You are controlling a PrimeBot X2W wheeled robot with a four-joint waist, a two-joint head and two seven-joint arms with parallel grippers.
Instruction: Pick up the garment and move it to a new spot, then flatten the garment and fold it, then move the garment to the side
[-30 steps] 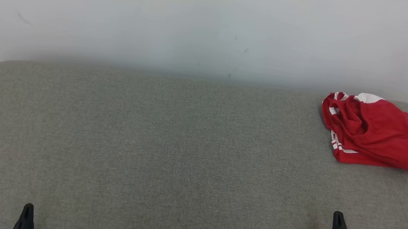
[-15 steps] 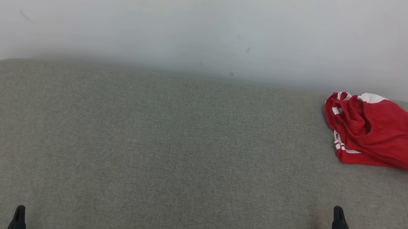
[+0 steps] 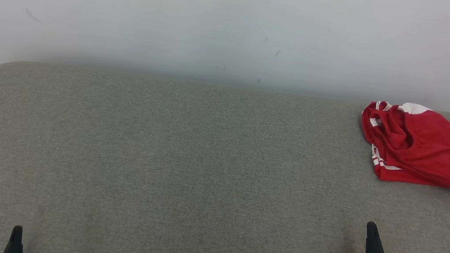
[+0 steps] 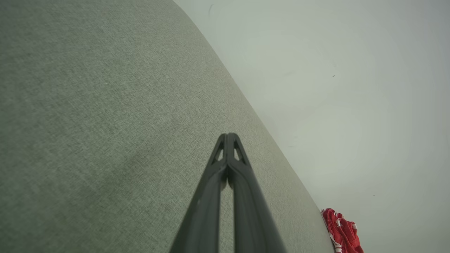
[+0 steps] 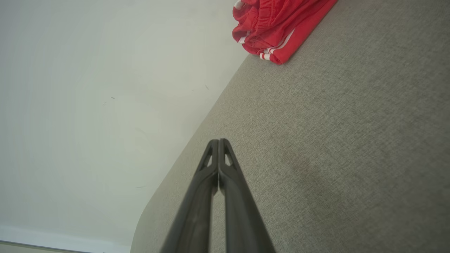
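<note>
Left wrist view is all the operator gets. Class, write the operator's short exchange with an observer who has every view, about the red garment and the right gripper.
Operator: I see a red garment cut off by my frame's bottom edge. How does it lie?
Observer: It lies in a compact bundle with white stripes, at the far right corner of the grey fabric surface.
Operator: Where is the right gripper?
Observer: Near the front edge on the right, well short of the garment, shut and holding nothing.
</note>
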